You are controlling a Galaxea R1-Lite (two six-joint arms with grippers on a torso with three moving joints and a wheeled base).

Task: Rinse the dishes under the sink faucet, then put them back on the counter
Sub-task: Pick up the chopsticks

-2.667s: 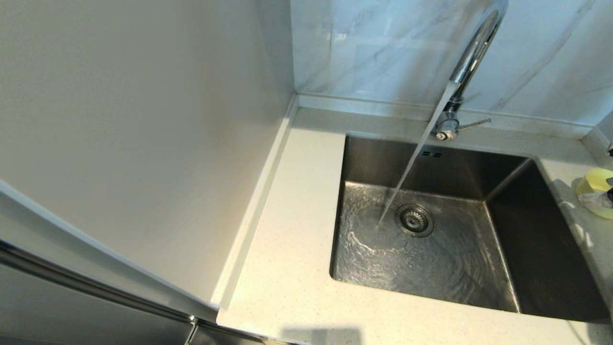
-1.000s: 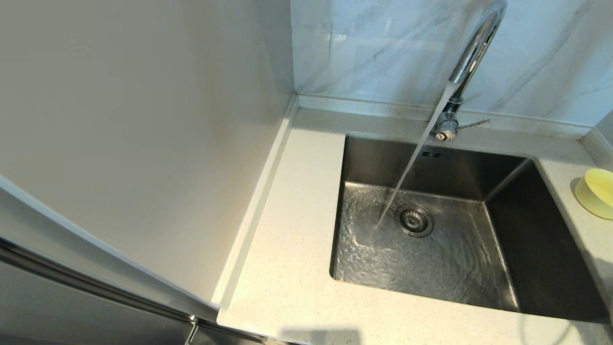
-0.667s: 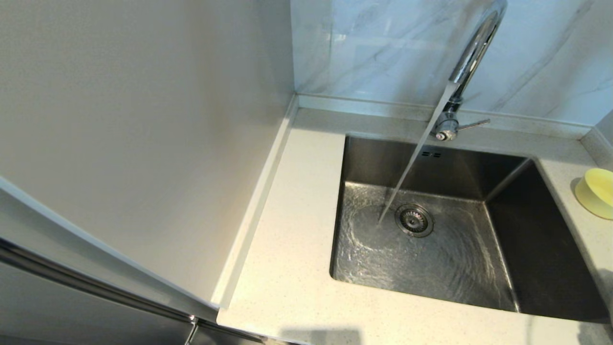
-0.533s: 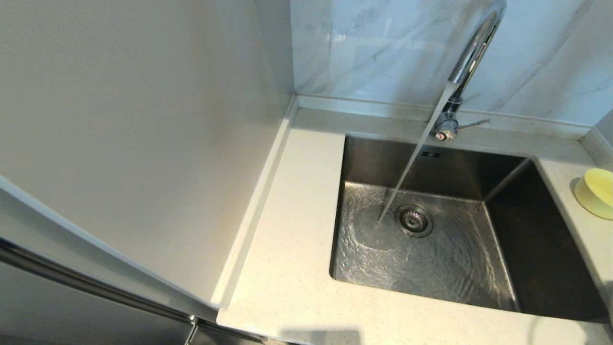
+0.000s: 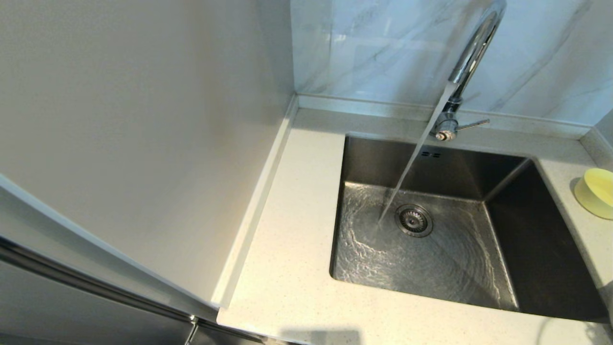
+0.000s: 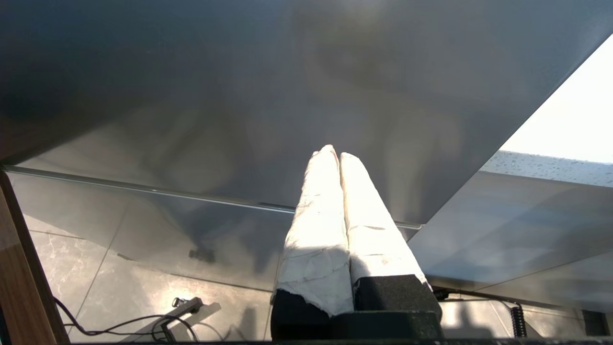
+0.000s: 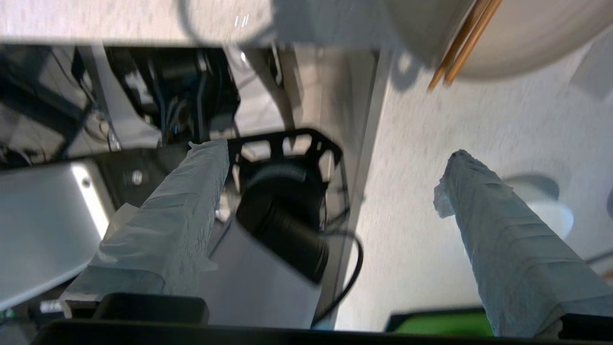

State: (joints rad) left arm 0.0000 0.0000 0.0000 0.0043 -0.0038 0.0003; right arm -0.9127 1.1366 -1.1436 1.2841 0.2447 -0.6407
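Faucet (image 5: pixel 474 52) top cut off by head view's upper edge. Bowl (image 5: pixel 595 192) clipped at right edge. Neither arm shows in head view. Right wrist view: blurry; plate (image 7: pixel 503 36) & chopsticks (image 7: pixel 462 45) only partly in frame, rest cut off. Counter (image 7: pixel 479 124) speckle smeared there.

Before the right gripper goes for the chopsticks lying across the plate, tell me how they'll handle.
The chopsticks look thin, straight and rigid, so probably light and stiff. They rest across the rim of the cream plate, ends overhanging the counter; a nudge may well roll or slide them off. The right gripper is wide open; such slim sticks could slip or twist between its padded fingers.
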